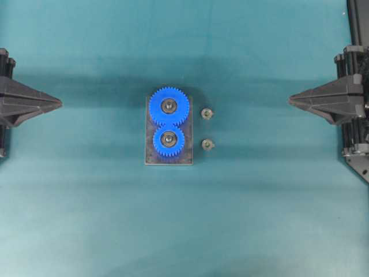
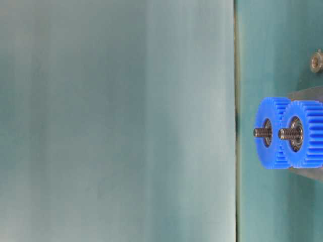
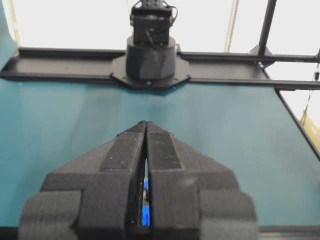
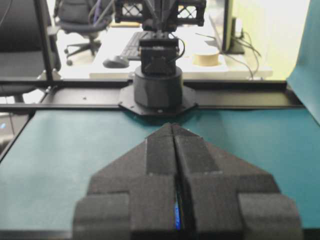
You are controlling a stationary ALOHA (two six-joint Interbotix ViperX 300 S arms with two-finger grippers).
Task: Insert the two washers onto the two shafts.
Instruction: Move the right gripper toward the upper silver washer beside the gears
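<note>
Two blue gears (image 1: 168,122) sit meshed on a grey plate (image 1: 150,158) in the middle of the table. A threaded metal shaft (image 1: 168,105) stands up through the far gear, and a second shaft (image 1: 168,138) through the near one. The table-level view shows both shafts (image 2: 262,132) poking out of the gears (image 2: 303,133). Two small metal washers (image 1: 206,113) (image 1: 207,144) lie flat just right of the plate, and one washer (image 2: 316,62) appears at table level. My left gripper (image 1: 60,103) (image 3: 146,122) is shut and empty at the left edge. My right gripper (image 1: 290,100) (image 4: 172,125) is shut and empty, far right of the washers.
Teal cloth (image 1: 184,231) covers the table. The opposite arm's black base (image 3: 150,55) stands on a black rail at the table's end, and the right wrist view has the other base (image 4: 157,82) with an office desk behind it.
</note>
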